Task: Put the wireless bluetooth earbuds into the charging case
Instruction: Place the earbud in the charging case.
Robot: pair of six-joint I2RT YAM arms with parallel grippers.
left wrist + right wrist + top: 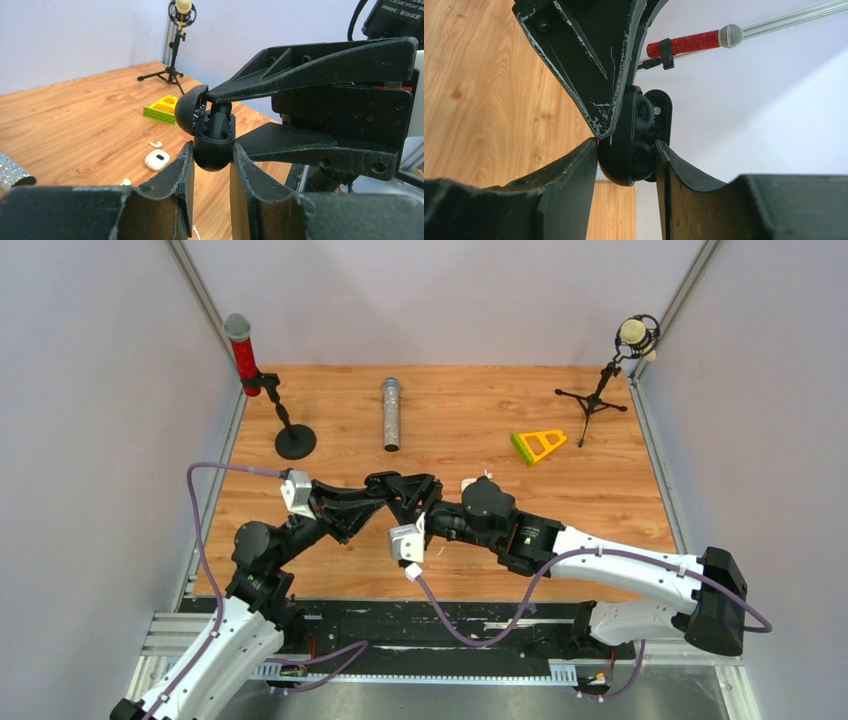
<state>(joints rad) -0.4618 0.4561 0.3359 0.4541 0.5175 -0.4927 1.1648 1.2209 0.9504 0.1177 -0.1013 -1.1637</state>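
Observation:
My left gripper [212, 150] is shut on the base of a black charging case [214, 150], held above the table with its lid [190, 107] open. A rounded black earbud [218, 122] sits in the case. My right gripper [626, 145] is part open around the same case [621, 150], one finger at its back and the other by the earbuds [644, 112] in it. Both grippers meet mid-table [405, 492]. A white case [157, 160] and a white earbud [156, 144] lie on the table beyond; another white bit [125, 182] lies nearer.
A red microphone on a stand [243, 350] stands back left. A silver microphone [391, 412] lies at the back centre, a green and yellow toy [538, 445] to its right. A tripod microphone [635, 335] stands back right. Walls close both sides.

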